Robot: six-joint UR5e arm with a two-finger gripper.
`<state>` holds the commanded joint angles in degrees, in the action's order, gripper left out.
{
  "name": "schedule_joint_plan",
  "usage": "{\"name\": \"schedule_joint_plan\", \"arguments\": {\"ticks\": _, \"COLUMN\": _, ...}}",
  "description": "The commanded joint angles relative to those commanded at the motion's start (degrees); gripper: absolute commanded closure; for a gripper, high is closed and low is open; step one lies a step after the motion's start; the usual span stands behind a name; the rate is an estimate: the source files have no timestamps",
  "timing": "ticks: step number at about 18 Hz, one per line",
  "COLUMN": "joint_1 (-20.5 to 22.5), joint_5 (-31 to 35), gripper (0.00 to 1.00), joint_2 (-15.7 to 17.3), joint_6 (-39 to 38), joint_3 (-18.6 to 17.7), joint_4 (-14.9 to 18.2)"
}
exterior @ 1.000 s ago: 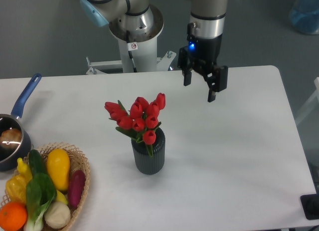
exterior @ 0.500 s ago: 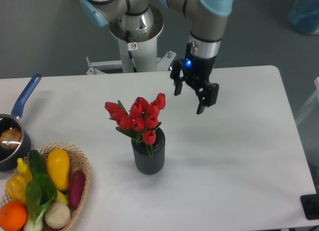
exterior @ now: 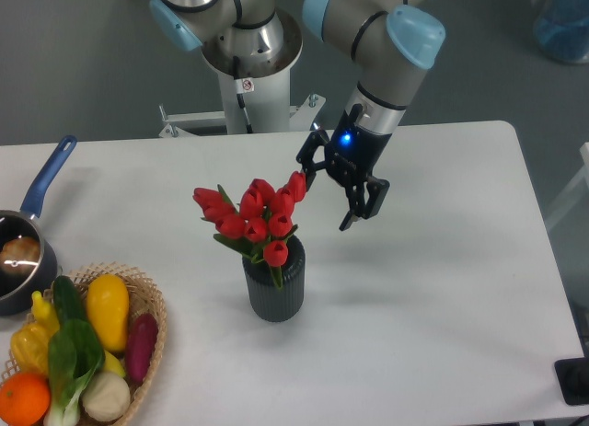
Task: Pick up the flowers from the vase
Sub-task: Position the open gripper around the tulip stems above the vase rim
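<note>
The flowers (exterior: 255, 214), a bunch of red tulips with green leaves, stand in the vase (exterior: 274, 286), a short dark ribbed cylinder near the middle of the white table. My gripper (exterior: 327, 193) hangs tilted just right of the bunch, at the height of the blooms. Its two black fingers are spread apart with nothing between them. One fingertip (exterior: 305, 165) sits close beside the rightmost tulip; I cannot tell if it touches.
A dark saucepan (exterior: 20, 257) with a blue handle sits at the left edge. A wicker basket (exterior: 152, 308) of vegetables and fruit stands at the front left. The robot base (exterior: 248, 58) rises behind the table.
The gripper has moved left and down toward the tulips and tilted more, staying open. The flowers and vase have not moved.
</note>
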<state>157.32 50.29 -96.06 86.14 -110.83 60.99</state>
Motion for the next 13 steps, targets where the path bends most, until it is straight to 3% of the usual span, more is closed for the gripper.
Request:
{"name": "schedule_joint_plan", "arguments": {"ticks": 9, "joint_1": 0.4, "joint_5": -12.0, "gripper": 0.0, "joint_2": -1.1, "joint_6": -2.0, "joint_3": -0.4, "joint_4": 0.3}}
{"name": "schedule_joint_plan", "arguments": {"ticks": 13, "joint_1": -0.1, "joint_5": -12.6, "gripper": 0.0, "joint_2": -1.8, "joint_6": -2.1, "joint_3": -0.4, "joint_4": 0.2}}
